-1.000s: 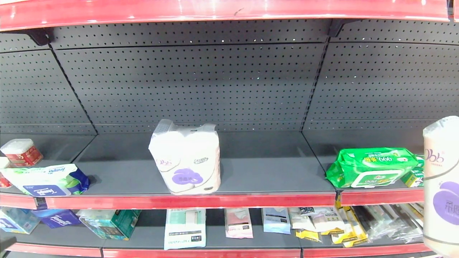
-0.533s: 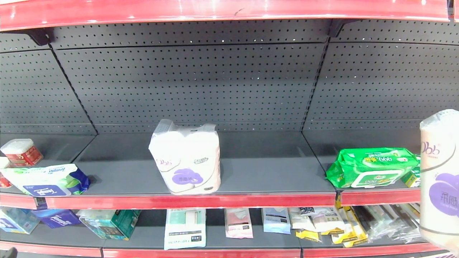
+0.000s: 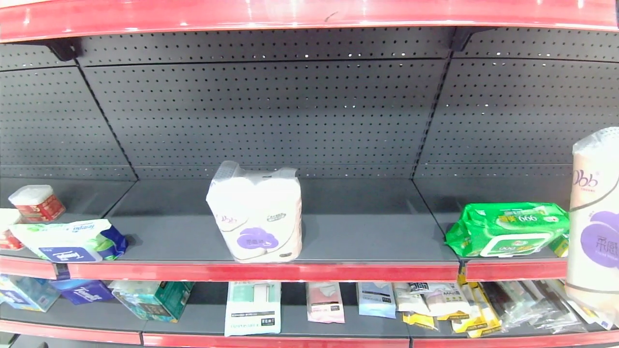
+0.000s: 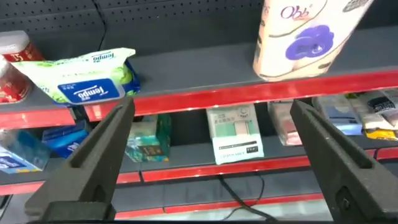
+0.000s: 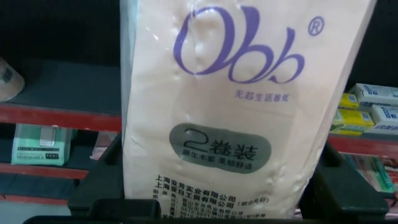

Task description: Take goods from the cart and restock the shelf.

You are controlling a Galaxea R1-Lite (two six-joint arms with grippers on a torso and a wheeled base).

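1. Pinching a tall pack of paper rolls (image 5: 242,106), the right gripper (image 5: 224,186) has its dark fingers (image 5: 102,180) pressed against the pack's two opposite sides and holds it upright.
2. The wrap is glossy cream-white film, lightly wrinkled. It carries large purple lettering near the top, a grey oval label with dark characters lower down, and fine dark print under that.
3. In the head view the pack of paper rolls (image 3: 597,227) stands at the far right, in front of the shelf (image 3: 358,227) and covering part of its red front lip. A purple cloud-shaped patch and thin grey curved lines show on this face, and the top is a crimped film seam.
4. A matching pack (image 3: 255,217) stands upright on the shelf's middle bay, close to the front lip, well apart from the held one.
5. The left gripper (image 4: 211,155) is spread wide with nothing between its fingers, low in front of the shelf.
6. A green wipes packet (image 3: 508,229) lies flat on the right bay, just beside the held pack in the picture. A white, blue and green wipes packet (image 3: 67,239) lies on the left bay, near a red canister (image 3: 36,203).
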